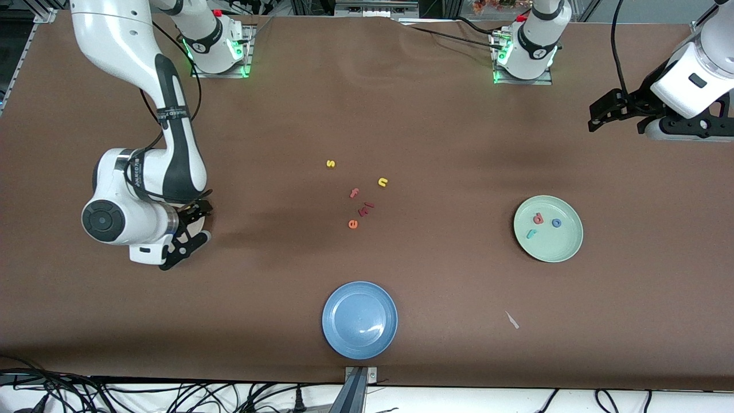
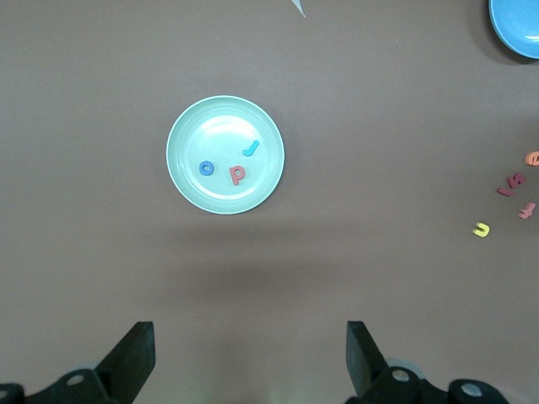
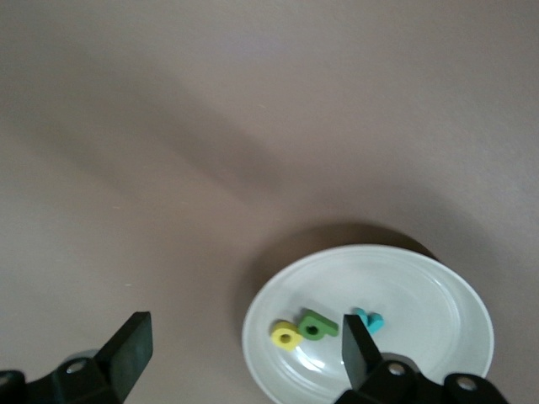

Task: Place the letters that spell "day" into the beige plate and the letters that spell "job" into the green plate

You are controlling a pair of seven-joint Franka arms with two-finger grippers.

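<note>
Retreat is the step I judge to be in hand: from the front view, the right pincer (image 1: 192, 232) hangs low at the right arm's end of the counter (image 1: 367, 115), hiding nearly all of the beige plate (image 1: 202, 234) beneath it, so I want to lift straight up and not drag a finger across the rim. The left pincer (image 1: 596, 117) waits, released, high over the left arm's end, while the green plate (image 1: 565, 249) already carries the salmon b (image 1: 538, 218), blue o (image 1: 556, 223) and teal j (image 1: 531, 233). In the left wrist view those three sit well inside the green plate, with the left pincer's jaws spread and apart from it. In the right wrist view the right pincer's jaws stand wide and empty, one finger (image 3: 360, 349) just over the green d (image 3: 286, 335), yellow a (image 3: 318, 325) and teal y (image 3: 369, 319) lying close together in the beige plate.
</note>
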